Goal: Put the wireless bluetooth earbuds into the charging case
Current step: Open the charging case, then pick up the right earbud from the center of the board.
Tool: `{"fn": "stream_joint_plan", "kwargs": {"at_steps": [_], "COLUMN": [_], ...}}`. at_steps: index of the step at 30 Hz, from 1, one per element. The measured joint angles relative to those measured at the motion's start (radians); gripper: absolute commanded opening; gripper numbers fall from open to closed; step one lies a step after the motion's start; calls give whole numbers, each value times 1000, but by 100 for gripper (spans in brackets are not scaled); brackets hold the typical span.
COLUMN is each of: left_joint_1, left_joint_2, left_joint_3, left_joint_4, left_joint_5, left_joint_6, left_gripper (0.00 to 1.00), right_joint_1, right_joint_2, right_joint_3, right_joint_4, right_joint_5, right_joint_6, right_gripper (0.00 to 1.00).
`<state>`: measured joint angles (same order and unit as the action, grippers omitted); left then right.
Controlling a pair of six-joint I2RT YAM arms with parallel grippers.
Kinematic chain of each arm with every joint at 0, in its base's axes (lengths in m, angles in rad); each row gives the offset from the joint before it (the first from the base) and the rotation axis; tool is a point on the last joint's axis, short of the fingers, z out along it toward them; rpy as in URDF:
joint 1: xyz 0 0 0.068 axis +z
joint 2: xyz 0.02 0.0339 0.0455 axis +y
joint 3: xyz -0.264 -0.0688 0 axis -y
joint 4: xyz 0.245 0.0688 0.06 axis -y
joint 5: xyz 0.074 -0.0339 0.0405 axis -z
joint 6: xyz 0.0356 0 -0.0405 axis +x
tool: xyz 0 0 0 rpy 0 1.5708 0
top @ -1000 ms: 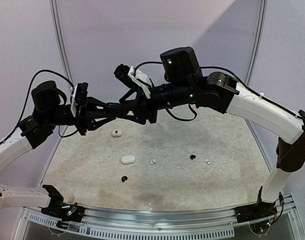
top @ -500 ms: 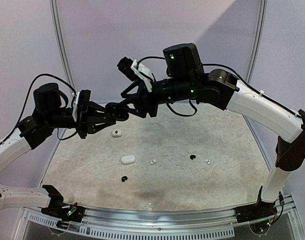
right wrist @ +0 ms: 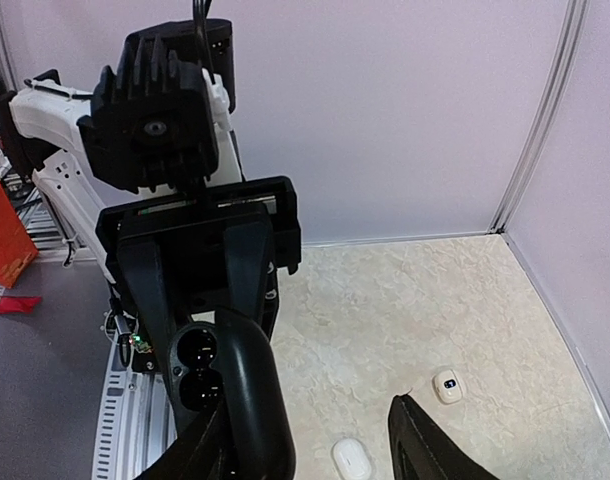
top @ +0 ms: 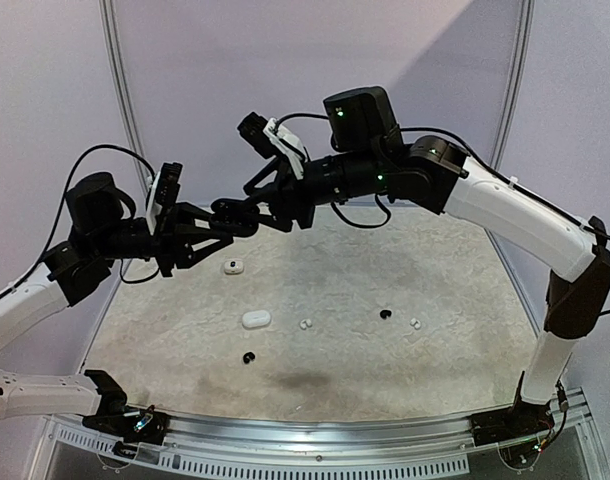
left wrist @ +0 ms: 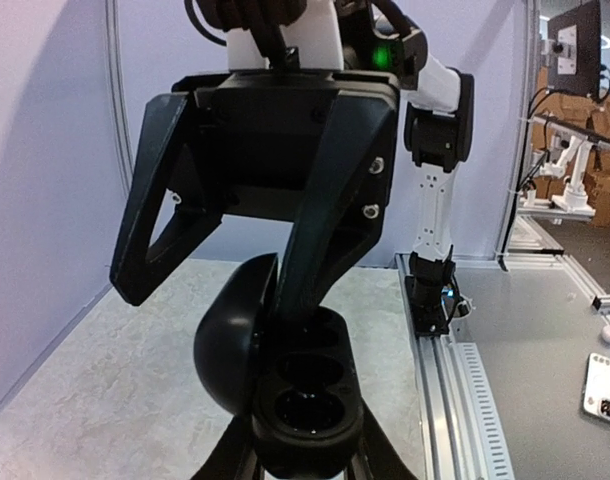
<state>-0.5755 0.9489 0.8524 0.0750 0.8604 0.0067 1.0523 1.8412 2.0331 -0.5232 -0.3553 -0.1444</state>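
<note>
Above the pale table [top: 435, 300], the left gripper [top: 221, 218] clamps an open black charging case [left wrist: 303, 405]; the right gripper [right wrist: 311, 362] is half open, one finger [right wrist: 250, 400] at its lid [left wrist: 230, 342].

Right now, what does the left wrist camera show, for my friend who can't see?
The left gripper clamps a glossy black oval charging case, its lid flipped open and both earbud sockets looking empty. Above it hangs the black right gripper, jaws spread wide, one finger right by the lid, over a pale speckled tabletop.
</note>
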Motion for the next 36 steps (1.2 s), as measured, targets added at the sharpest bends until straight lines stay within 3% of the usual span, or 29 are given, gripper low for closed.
{"fn": "stream_joint_plan", "kwargs": {"at_steps": [12,18,26,32,36], "left_joint_1": [0,0,0,0,0], "left_joint_2": [9,12,24,26,27], "left_joint_3": [-53,-84,-142,-177,-197], "left_joint_4": [143,205,292,343,375], "left_joint_5": [-2,-17,-54,-87,-106], "left_joint_6": [-157,-200,-254,-281,-297], "left_gripper": [0,0,0,0,0], "right_joint_1": [-13,-15,-99,-163,-199], "right_joint_2": [22,28,26,-78,-168], "right_joint_3": [23,23,23,-95,-179], "right_joint_4": [2,28,215,246,137], "right_joint_5": [-86,-112,-127,66,260], "right_joint_6": [50,86,307,419,460], "right_gripper": [59,67,70,72,68]}}
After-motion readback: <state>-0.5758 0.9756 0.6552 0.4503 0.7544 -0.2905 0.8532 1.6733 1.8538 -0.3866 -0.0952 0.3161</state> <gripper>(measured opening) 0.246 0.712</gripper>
